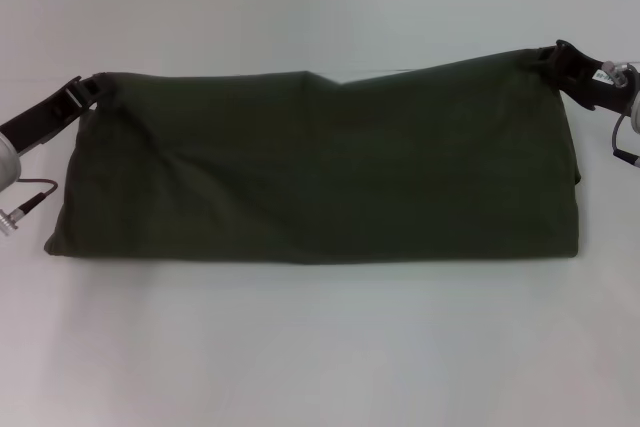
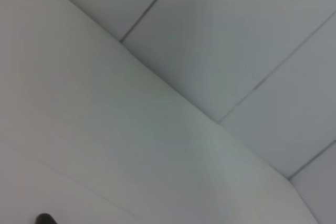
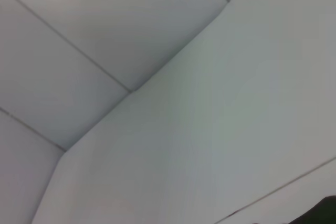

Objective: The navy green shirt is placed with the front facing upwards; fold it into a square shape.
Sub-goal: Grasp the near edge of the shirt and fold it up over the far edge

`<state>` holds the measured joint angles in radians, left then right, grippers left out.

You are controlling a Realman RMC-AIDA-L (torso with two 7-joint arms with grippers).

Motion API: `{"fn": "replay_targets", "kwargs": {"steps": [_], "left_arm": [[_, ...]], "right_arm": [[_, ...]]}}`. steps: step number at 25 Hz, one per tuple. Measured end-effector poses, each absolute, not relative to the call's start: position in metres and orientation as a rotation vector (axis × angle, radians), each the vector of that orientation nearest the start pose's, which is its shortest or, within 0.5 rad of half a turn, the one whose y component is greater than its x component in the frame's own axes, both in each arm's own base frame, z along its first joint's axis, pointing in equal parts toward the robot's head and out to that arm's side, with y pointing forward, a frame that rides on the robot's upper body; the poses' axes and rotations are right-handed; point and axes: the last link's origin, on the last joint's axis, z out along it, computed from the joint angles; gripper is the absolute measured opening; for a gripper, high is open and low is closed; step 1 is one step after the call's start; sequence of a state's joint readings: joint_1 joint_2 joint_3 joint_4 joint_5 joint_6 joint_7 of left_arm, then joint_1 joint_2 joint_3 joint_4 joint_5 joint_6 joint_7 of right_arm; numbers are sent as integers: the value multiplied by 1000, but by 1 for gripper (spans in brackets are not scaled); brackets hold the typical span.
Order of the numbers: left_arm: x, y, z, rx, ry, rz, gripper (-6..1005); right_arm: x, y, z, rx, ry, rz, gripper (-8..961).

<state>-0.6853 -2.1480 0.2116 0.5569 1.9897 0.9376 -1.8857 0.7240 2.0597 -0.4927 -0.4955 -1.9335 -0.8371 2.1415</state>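
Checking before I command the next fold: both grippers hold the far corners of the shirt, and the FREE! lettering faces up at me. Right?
Not quite. In the head view the left gripper and right gripper do hold the far corners of the navy green shirt, but no lettering shows; only plain fabric faces up.

navy green shirt (image 1: 320, 167) | dark olive, plain side showing | folded wide band, top corners lifted | white table

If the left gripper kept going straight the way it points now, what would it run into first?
Likely the white table beyond the navy green shirt. The left gripper sits at the shirt's far left corner, aimed to the right and away, past the shirt's far edge. Height above the table is unclear, so it might skim over it.
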Motion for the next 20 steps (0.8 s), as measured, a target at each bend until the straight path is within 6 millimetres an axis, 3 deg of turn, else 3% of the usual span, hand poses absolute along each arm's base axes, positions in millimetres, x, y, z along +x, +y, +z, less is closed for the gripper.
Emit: {"fn": "replay_targets", "kwargs": {"steps": [8, 20], "left_arm": [[-303, 418, 19, -1610, -1450, -955, 105], [-303, 421, 11, -1564, -1432, -947, 106]], "right_arm": [[288, 445, 28, -1610, 1574, 902, 64], [273, 455, 10, -1631, 1535, 869, 67]]}}
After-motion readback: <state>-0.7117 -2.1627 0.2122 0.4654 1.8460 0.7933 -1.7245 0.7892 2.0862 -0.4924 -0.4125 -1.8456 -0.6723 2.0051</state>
